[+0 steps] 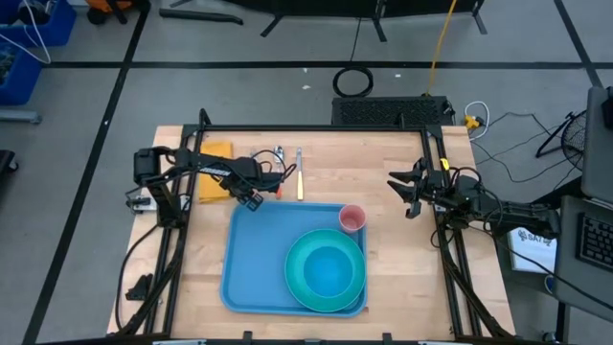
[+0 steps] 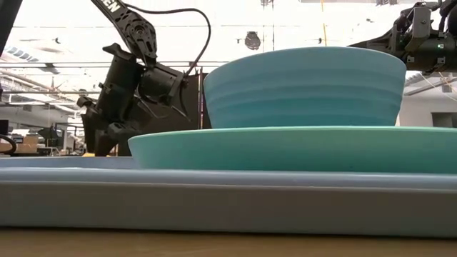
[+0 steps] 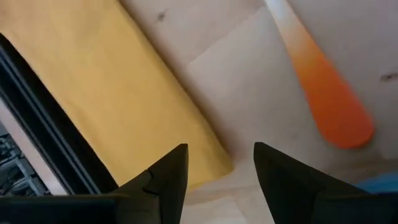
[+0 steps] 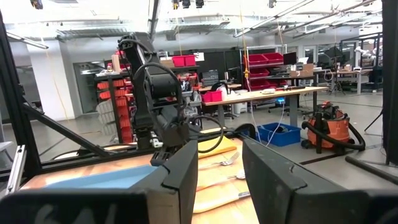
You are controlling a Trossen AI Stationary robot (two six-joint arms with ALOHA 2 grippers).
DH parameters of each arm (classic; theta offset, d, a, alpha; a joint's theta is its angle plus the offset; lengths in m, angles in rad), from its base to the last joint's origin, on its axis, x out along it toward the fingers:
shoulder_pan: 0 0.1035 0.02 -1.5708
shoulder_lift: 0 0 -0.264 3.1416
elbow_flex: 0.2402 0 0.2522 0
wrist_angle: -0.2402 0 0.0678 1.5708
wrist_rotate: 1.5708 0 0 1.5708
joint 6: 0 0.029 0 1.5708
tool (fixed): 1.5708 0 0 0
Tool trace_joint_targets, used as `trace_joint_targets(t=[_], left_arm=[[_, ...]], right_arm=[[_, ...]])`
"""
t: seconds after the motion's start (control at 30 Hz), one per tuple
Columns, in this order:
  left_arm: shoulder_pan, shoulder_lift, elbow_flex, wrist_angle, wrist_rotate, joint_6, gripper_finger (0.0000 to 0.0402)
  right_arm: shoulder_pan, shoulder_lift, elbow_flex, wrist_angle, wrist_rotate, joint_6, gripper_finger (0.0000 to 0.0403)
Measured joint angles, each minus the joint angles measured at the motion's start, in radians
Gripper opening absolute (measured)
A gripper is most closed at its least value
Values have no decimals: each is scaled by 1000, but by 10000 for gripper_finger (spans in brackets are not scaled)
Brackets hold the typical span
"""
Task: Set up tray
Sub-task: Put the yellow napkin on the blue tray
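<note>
Left wrist view shows the left hand [image 3: 219,167] with its two dark fingers spread apart and nothing between them, hanging over the wooden tabletop [image 3: 249,87]. Just beyond the fingers lies a yellow cloth [image 3: 106,87], cut off by the picture's edge, and near it the orange handle [image 3: 333,106] of a utensil; its other end is outside the picture, so what kind of utensil it is cannot be told there. From above, the left hand [image 1: 251,199] is just beside the far left corner of the tray [image 1: 254,254], between the cloth [image 1: 213,171] and the tray's rim. Some cutlery [image 1: 287,171] lies on the tabletop beyond the tray, a fork and a knife among it. The tray sits in the near middle of the tabletop and carries a round teal plate [image 1: 297,287] with a teal bowl [image 1: 330,271] on it, and a small pink cup [image 1: 351,218] at its far right corner. In the low view the bowl [image 2: 307,86] and the plate [image 2: 300,148] fill the picture and hide the cup fully; the tray [image 2: 214,196] shows only as a long pale rim. The right hand [image 1: 414,196] waits over the right edge of the tabletop, well apart from the tray, its fingers [image 4: 180,180] parted and empty.
</note>
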Motion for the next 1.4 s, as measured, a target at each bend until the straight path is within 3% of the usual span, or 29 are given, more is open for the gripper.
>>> trace_joint_targets(t=[0.37, 1.4], left_arm=[[36, -3, -94, 25, 25, -15, 186], [62, -2, -108, 103, -26, -21, 186]], right_arm=[[0, 0, 0, 0, -1, 0, 116], [0, 0, 1, 10, -2, 11, 116]])
